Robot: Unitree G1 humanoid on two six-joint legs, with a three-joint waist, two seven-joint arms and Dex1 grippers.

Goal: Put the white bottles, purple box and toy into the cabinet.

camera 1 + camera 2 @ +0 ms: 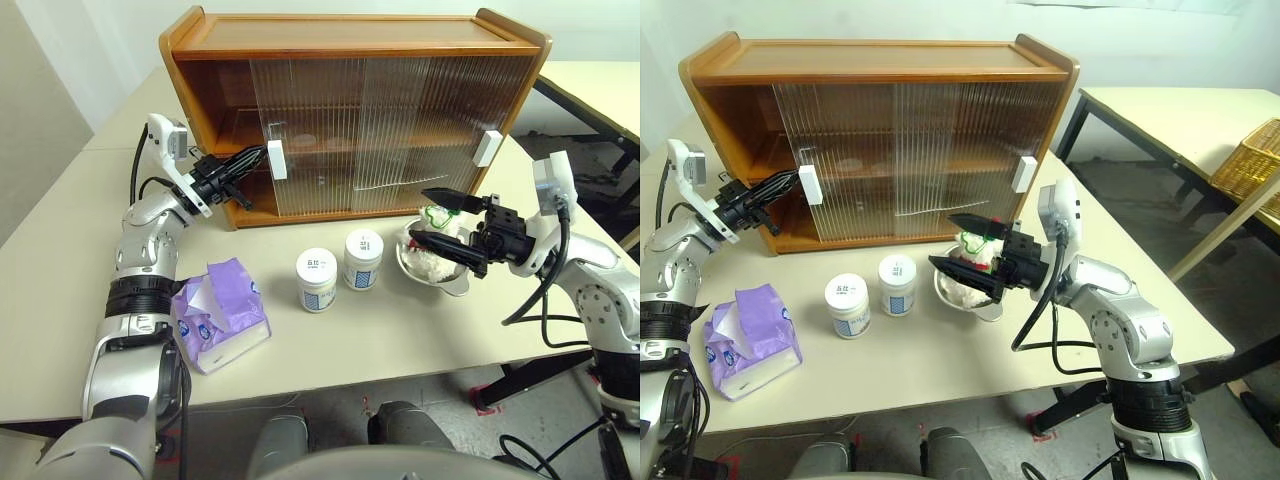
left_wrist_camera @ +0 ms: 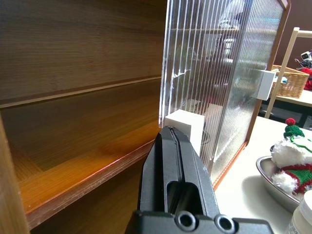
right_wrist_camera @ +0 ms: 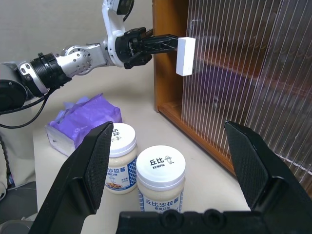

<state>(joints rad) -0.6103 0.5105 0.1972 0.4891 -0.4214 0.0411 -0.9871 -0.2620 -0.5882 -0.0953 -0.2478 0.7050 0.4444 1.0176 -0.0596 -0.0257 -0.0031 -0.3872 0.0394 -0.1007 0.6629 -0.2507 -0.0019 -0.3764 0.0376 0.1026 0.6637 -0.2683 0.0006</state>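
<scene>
Tool states first: the left tool (image 1: pixel 258 156) has its two black fingers pressed flat together with nothing between them, their tips touching the white block handle (image 1: pixel 277 159) on the left sliding door, while the right tool (image 1: pixel 432 217) stands spread wide and empty, one finger above the other, pointing toward the robot's left just over the steel bowl (image 1: pixel 455 283).

Largest on the beige worktop (image 1: pixel 380 330) is the cabinet (image 1: pixel 350 45), a wide brown wooden case standing upright at the back. Its two ribbed translucent doors cover the middle and right of the front; the left end stands uncovered, showing the bare middle shelf (image 2: pixel 87 170) and wooden back wall. A second white handle (image 1: pixel 487 148) sits on the right door near the cabinet's right side.

Next in size, the purple box (image 1: pixel 220 315) lies on the worktop at the robot's left, near the front edge and well apart from the cabinet, with white tissue poking from its top.

Both white bottles (image 1: pixel 317 279) (image 1: pixel 363 259) stand upright side by side in the middle of the worktop, in front of the cabinet, between the purple box and the bowl; they are close together, lids on, printed labels facing forward.

Smallest, the toy (image 2: pixel 292 151) rests inside the steel bowl, its green hat with the red pompom uppermost, just right of the bottles.
</scene>
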